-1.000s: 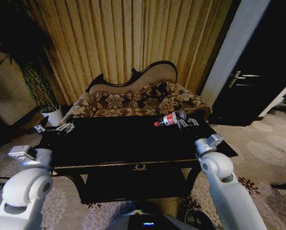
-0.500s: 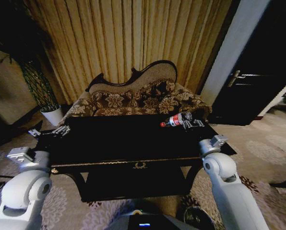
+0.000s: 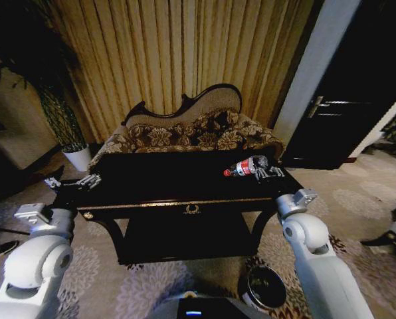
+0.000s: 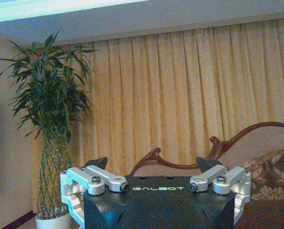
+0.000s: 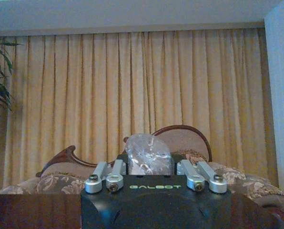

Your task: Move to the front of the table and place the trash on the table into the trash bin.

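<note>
The glossy black table (image 3: 158, 193) with gold trim stands in front of me. The trash I can see is a clear bottle (image 3: 244, 167) with a red label and red cap, lying sideways over the table's far right corner. My right gripper (image 3: 264, 171) is shut on it. In the right wrist view the clear bottle (image 5: 148, 151) sits between the fingers of that gripper (image 5: 148, 161). My left gripper (image 3: 72, 182) hovers open at the table's left edge, holding nothing; the left wrist view shows this gripper (image 4: 151, 164) with its fingers spread. The dark round trash bin (image 3: 264, 288) stands on the carpet near my right arm.
A floral curved-back sofa (image 3: 191, 133) sits behind the table, in front of gold curtains. A white plant pot (image 3: 78, 158) with a tall plant stands at the far left. A dark door (image 3: 344, 106) is at the right. Patterned carpet lies open around the table.
The whole picture has shifted: the camera has drawn back from the table, so more carpet and the bin show. The right gripper still holds the bottle.
</note>
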Tool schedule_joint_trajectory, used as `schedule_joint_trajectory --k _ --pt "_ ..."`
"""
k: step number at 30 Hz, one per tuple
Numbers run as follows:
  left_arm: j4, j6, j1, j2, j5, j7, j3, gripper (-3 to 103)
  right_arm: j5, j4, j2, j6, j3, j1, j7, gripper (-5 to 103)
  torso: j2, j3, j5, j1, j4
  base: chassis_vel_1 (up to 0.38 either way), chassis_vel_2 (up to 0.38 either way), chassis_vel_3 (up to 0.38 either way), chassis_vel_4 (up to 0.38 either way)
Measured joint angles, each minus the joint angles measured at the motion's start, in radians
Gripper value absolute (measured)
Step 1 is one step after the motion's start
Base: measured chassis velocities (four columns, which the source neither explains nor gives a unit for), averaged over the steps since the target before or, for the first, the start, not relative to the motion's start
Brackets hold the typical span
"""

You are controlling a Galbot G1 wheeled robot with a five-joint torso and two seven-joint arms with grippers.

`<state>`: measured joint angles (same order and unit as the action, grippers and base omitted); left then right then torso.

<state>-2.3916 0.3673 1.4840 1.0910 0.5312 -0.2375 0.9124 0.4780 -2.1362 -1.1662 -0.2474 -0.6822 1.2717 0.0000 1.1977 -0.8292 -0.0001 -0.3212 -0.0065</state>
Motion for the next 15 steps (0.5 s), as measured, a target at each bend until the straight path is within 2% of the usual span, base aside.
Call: schedule_joint_trajectory --k 9,15 --pt "0.006 -0.003 -0.006 -0.012 0.0 0.019 -0.001 100 -0.001 -0.001 0.002 0.001 0.003 0.0 0.0 41 0.0 0.0 0.0 -0.001 -0.0001 0.152 -0.149 -0.152 0.15" --pt "0.01 -0.007 -0.004 -0.007 -0.006 0.024 -0.001 100 -0.004 0.0 -0.002 0.001 0.014 -0.002 0.0 41 0.0 0.0 -0.0002 0.0 0.0 0.251 -0.257 -0.225 0.243"
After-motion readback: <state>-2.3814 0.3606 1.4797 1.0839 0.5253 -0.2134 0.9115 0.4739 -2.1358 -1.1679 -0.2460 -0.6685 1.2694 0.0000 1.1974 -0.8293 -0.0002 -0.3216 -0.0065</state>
